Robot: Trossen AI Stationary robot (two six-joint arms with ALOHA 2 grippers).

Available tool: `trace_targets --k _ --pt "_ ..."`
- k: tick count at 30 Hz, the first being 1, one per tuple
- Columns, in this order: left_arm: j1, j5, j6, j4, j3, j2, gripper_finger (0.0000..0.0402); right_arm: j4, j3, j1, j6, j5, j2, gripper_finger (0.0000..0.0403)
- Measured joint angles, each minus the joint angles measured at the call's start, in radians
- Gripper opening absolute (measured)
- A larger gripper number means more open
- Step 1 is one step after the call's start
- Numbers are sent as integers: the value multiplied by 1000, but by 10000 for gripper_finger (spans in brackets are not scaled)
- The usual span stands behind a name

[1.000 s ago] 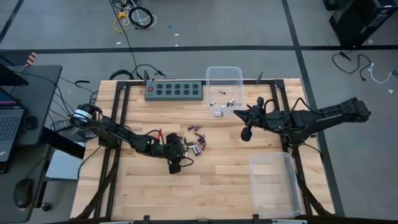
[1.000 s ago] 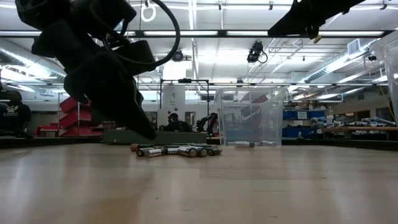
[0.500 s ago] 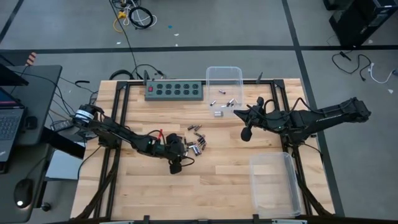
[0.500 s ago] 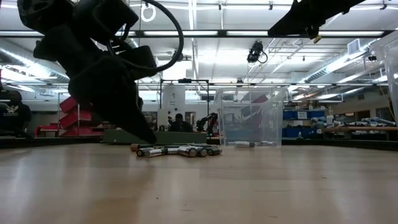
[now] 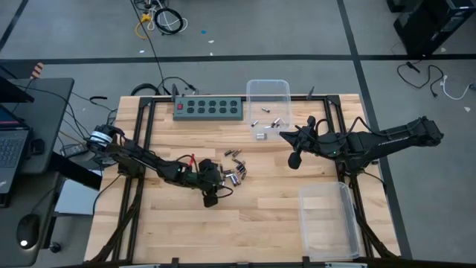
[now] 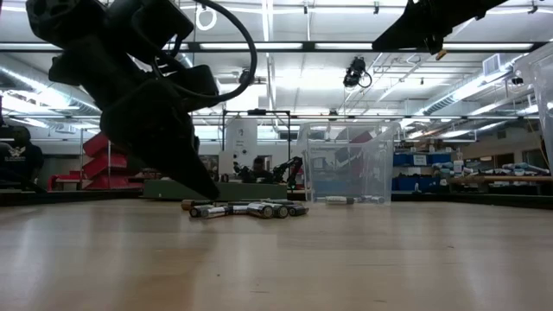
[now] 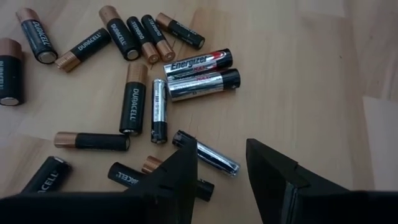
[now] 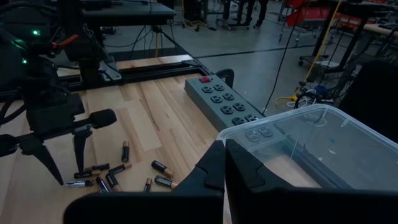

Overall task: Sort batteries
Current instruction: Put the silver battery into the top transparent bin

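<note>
- Tabletop point(image 5: 186, 231): pale wooden planks on a dark metal frame, standing on a grey floor crossed by dark lines.
- Batteries point(image 5: 236, 170): a loose cluster lies near the tabletop's middle, black-and-copper cells mixed with silvery ones point(image 7: 202, 84); a few more cells point(image 5: 266, 123) lie scattered farther back, inside the far bin.
- Left pincer point(image 5: 221, 193): low over the tabletop at the near-left edge of the cluster, fingers point(image 7: 180, 177) parted to a moderate gap and holding nothing; in the left wrist view one silvery cell point(image 7: 208, 155) lies on the wood just ahead of that gap.
- Right pincer point(image 5: 294, 159): raised above the tabletop right of centre, well apart from the cluster, fingers point(image 8: 208, 168) pressed together and empty.
- Far bin point(image 5: 268, 95): clear plastic, at the far edge, right of the power strip point(image 5: 209, 109), which is green with a row of dark sockets and a red switch.
- Near bin point(image 5: 329, 219): a second clear plastic container at the near-right corner.
- Room: a laptop point(image 5: 9, 145) on a dark desk to the left; cables point(image 5: 160, 18) coiled on the floor beyond the tabletop; the low view shows long ceiling lights point(image 6: 346, 46), red shelving point(image 6: 108, 160) and workbenches in the background.
</note>
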Motion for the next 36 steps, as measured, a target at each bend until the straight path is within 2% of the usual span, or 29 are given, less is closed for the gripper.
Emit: trace_targets --k 36 --pt "7 -37 -25 -3 0 6 137 -24 0 0 0 0 0 1"
